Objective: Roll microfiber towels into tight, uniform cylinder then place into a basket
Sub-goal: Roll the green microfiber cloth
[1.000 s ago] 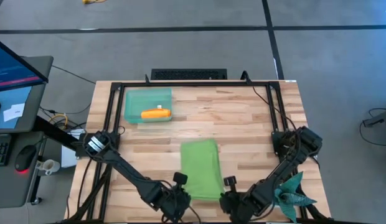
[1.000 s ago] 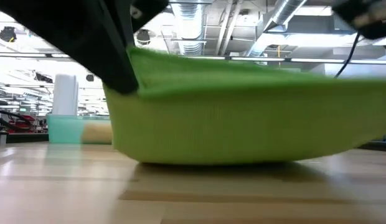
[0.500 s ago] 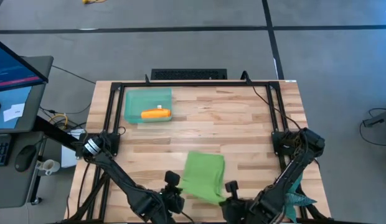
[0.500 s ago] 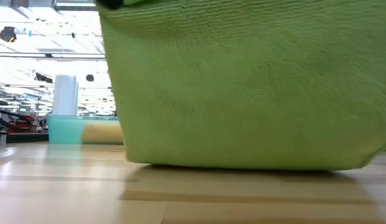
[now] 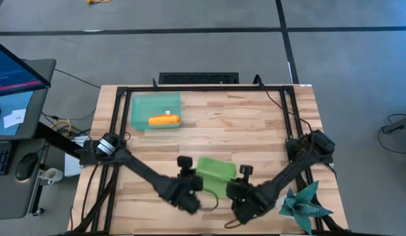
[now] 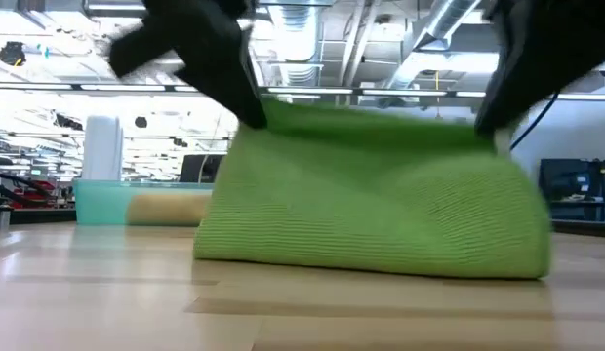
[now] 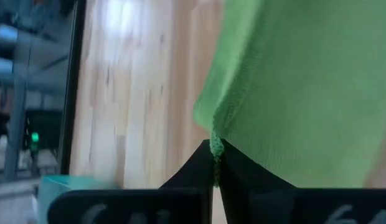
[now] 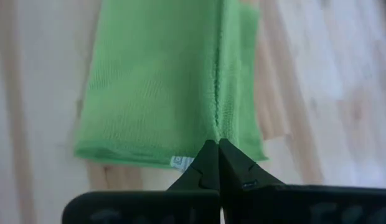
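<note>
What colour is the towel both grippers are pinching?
Lime green microfiber towel, clearest in the right wrist view.

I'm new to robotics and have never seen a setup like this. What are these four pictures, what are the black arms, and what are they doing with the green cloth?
It is a two-armed robot at a wooden table. One picture looks straight down, one looks level across the tabletop, and two come from cameras on the wrists. The left gripper and right gripper are each pinched shut on an edge of the lime green towel, which is folded over on itself between them. At the table's far left corner sits a teal basket with a rolled orange towel inside. A spiky teal star-shaped object lies near the right arm.
</note>
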`<state>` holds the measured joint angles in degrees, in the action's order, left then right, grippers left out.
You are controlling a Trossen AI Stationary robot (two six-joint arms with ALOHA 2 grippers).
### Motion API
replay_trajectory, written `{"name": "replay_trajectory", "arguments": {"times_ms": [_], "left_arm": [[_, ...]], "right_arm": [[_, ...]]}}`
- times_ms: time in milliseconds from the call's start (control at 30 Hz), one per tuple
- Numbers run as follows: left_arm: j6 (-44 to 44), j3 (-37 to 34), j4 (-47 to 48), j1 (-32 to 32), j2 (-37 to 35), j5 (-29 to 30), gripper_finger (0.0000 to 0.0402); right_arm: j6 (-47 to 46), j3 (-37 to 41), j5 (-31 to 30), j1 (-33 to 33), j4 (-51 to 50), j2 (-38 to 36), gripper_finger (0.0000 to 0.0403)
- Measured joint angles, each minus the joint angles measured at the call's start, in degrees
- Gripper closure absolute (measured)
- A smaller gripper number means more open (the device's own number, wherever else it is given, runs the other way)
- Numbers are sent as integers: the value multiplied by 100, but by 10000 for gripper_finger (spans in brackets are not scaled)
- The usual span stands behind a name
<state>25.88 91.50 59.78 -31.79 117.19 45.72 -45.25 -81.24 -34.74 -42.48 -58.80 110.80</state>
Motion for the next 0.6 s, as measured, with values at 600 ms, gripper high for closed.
{"name": "replay_trajectory", "arguments": {"times_ms": [600], "left_arm": [[-529,-279,-939,941,2,-1221,399]], "right_arm": [[-333,772,258,617,131,9,393]]}}
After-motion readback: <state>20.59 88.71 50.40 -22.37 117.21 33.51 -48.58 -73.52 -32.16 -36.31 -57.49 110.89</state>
